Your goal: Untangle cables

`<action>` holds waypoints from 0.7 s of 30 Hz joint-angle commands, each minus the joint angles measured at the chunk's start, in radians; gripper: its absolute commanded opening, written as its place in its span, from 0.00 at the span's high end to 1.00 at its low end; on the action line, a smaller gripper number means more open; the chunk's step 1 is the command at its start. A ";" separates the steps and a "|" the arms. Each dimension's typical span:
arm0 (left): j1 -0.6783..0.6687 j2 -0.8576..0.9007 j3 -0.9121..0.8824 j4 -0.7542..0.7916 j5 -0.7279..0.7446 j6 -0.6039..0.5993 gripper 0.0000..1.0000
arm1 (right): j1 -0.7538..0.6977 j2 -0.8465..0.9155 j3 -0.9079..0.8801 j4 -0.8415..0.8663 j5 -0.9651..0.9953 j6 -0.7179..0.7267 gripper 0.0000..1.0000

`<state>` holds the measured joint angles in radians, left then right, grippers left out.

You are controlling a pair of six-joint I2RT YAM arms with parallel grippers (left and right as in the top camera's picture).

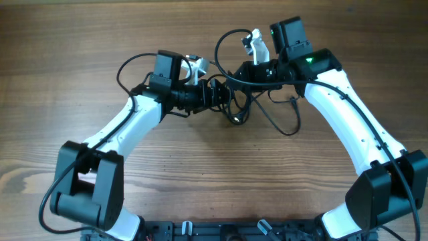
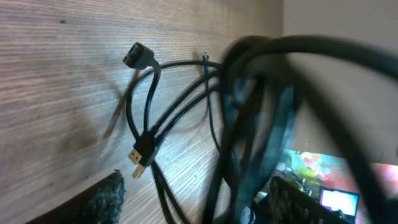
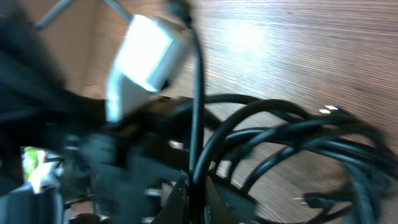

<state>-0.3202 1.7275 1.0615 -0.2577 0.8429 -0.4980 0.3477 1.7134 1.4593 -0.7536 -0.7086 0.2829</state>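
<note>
**Overhead: two arms in one knot, real snag risk**

The right gripper (image 1: 246,70) sits over the tangle. The right wrist view is blurred, but its jaws look pinched on one strand. The left gripper (image 1: 215,94) is buried in the cables (image 1: 235,107) mid-table, and it is parted. Pulling apart now could cinch the loops tighter. The left wrist view shows a USB plug (image 2: 142,154) lying free on the table (image 2: 56,93). Only overhead shows the outer loops.
</note>
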 commanded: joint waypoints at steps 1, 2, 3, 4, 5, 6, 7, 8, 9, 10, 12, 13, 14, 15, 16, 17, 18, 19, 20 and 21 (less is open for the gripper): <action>-0.023 0.039 0.003 0.015 -0.046 -0.027 0.28 | 0.000 0.000 0.025 0.029 -0.169 0.037 0.96; -0.023 0.045 0.003 0.016 -0.078 -0.057 0.32 | 0.000 0.000 0.025 0.037 -0.195 0.040 0.96; -0.024 0.049 0.003 0.016 -0.106 -0.080 0.35 | 0.000 0.000 0.025 0.046 -0.216 0.052 0.96; -0.025 0.053 0.003 0.016 -0.131 -0.102 0.39 | 0.000 0.000 0.025 0.058 -0.237 0.069 0.96; -0.024 0.053 0.003 0.015 -0.159 -0.126 0.46 | 0.000 0.000 0.025 0.064 -0.239 0.085 0.96; -0.024 0.053 0.003 0.016 -0.178 -0.142 0.56 | -0.001 0.000 0.025 0.070 -0.239 0.088 0.96; -0.024 0.053 0.003 0.020 -0.183 -0.143 0.73 | -0.001 0.000 0.025 0.079 -0.237 0.093 0.96; -0.024 0.053 0.003 0.023 -0.183 -0.143 0.84 | -0.001 0.000 0.025 0.089 -0.235 0.110 0.96; -0.024 0.053 0.003 0.023 -0.183 -0.143 0.93 | -0.001 0.000 0.025 0.102 -0.236 0.121 0.95; -0.025 0.053 0.003 0.023 -0.183 -0.143 0.96 | -0.001 0.000 0.025 0.120 -0.235 0.137 0.94; -0.025 0.053 0.003 0.022 -0.183 -0.143 0.96 | -0.001 0.000 0.025 0.171 -0.236 0.173 0.91; -0.025 0.053 0.003 0.022 -0.183 -0.143 0.96 | -0.001 0.000 0.025 0.199 -0.237 0.199 0.91; -0.025 0.053 0.003 0.022 -0.183 -0.142 0.96 | -0.001 0.000 0.025 0.225 -0.246 0.220 0.93; -0.025 0.053 0.003 0.019 -0.183 -0.142 0.96 | -0.003 0.000 0.025 0.259 -0.282 0.227 0.95; -0.025 0.053 0.003 0.017 -0.183 -0.138 0.96 | -0.005 0.000 0.025 0.298 -0.323 0.242 0.96; -0.025 0.053 0.003 0.007 -0.197 -0.138 0.96 | -0.015 0.000 0.025 0.382 -0.405 0.289 0.96; -0.025 0.053 0.003 -0.006 -0.220 -0.139 0.96 | -0.024 0.000 0.025 0.441 -0.451 0.329 0.96; -0.025 0.053 0.003 -0.023 -0.253 -0.139 0.96 | -0.042 0.000 0.025 0.543 -0.517 0.408 0.96; -0.025 0.053 0.003 -0.039 -0.283 -0.139 0.96 | -0.057 0.000 0.025 0.626 -0.559 0.475 0.96; -0.025 0.053 0.003 -0.061 -0.323 -0.139 0.96 | -0.077 0.000 0.025 0.729 -0.599 0.561 0.96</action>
<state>-0.3393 1.7672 1.0668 -0.2676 0.6502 -0.6392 0.3134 1.7233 1.4494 -0.2020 -1.0679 0.6159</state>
